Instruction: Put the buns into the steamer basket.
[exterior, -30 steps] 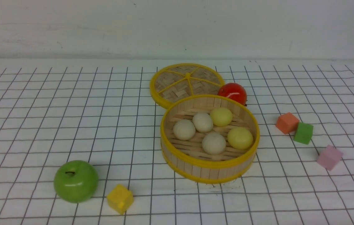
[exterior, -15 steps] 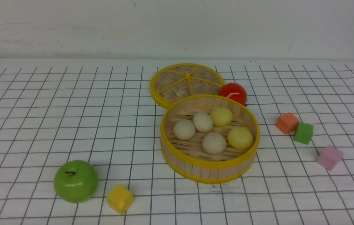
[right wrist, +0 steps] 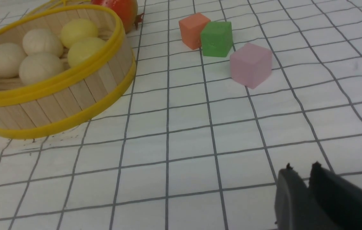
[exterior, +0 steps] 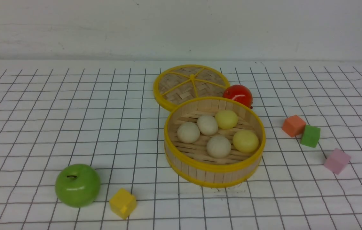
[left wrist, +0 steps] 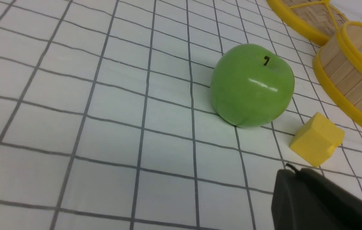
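Buns [exterior: 218,146]: five smooth little domes, three cream-white and two pale yellow, all lying inside the steamer basket [exterior: 214,168].
White buns: three, bunched on the basket's left and middle floor, touching or nearly touching one another.
Yellow buns: two, on the basket's right side, one nearer the far wall [exterior: 226,119], one nearer the right wall [exterior: 245,141].
Steamer basket: one, round and shallow, pale bamboo slats for wall and floor, yellow bands at top and bottom; it stood on the checked cloth [exterior: 40,121].
Lid [exterior: 181,83]: one, flat, woven, yellow rim and spokes, lying just behind the basket, its near edge hidden by the basket's rim.
Red fruit [exterior: 238,94]: one, glossy, just behind the basket's far right rim, beside the lid.
Apple [exterior: 77,185]: one, green, well to the left of the basket and nearer the camera.
Cubes: four; a yellow one [exterior: 122,203] left of the basket beside the apple, and orange [exterior: 293,125], green [exterior: 310,136] and pink [exterior: 336,160] to the basket's right, orange and green touching.
Left gripper [left wrist: 291,174]: clenched, empty, hovering over the cloth near the yellow cube.
Right gripper [right wrist: 301,169]: empty, its two tips a narrow slit apart, over bare cloth right of the basket.
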